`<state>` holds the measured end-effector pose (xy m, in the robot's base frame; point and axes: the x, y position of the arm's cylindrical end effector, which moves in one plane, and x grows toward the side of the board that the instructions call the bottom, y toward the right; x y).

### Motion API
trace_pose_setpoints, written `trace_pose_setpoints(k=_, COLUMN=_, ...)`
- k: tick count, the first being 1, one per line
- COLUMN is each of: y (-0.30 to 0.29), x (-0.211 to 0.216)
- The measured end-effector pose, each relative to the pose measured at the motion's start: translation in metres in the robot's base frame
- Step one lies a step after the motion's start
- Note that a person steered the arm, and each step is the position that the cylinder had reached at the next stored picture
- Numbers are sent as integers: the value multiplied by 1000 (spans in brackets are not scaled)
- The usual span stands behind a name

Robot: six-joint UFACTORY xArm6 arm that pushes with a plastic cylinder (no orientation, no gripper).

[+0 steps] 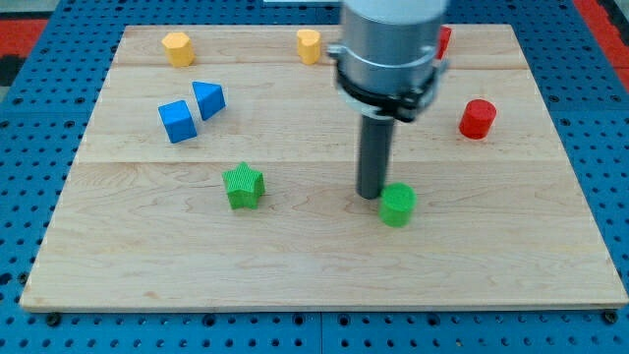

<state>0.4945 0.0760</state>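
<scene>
1. Right of the board's centre, my tip [371, 195] stands on the wooden board [314, 265], at the lower end of the straight dark rod that hangs from the grey arm housing [388, 44].
2. My tip carries no jaws or hand, so it grasps nothing; it only rests against things.
3. Just to the tip's right and slightly toward the board's bottom edge lies the green cylinder [397, 206]; the two look to be touching, though the contact line is too fine to be sure of.
4. Left of the tip, well apart from it, sits the green star-shaped block [244, 186], roughly level with the tip.
5. Farther toward the board's top left corner stand two blue blocks just beside each other: a blue cube-like block [177, 121] and, to its right, a blue wedge-shaped block [208, 99]. Whether they touch cannot be told.
6. Near the board's right edge, above the tip's level, stands the red cylinder [478, 118], well apart from the green cylinder.
7. Along the board's top edge lie a yellow block [177, 47] near the top left corner and another yellow block [309, 45] just left of the arm housing; their exact shapes are hard to make out.
8. A second red block [444, 41] peeks out at the top edge, mostly hidden behind the arm housing.
9. Around the board lies a blue perforated surface [29, 147].
</scene>
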Motion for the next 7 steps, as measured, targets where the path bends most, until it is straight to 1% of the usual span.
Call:
trace_pose_setpoints(k=1, y=30, x=31)
trace_pose_setpoints(k=2, y=-13, x=46)
trace_pose_setpoints(k=3, y=46, x=41)
trace_pose_setpoints(k=4, y=26, x=34)
trace_pose_setpoints(k=5, y=19, x=9)
trace_pose_setpoints(k=7, y=20, x=9)
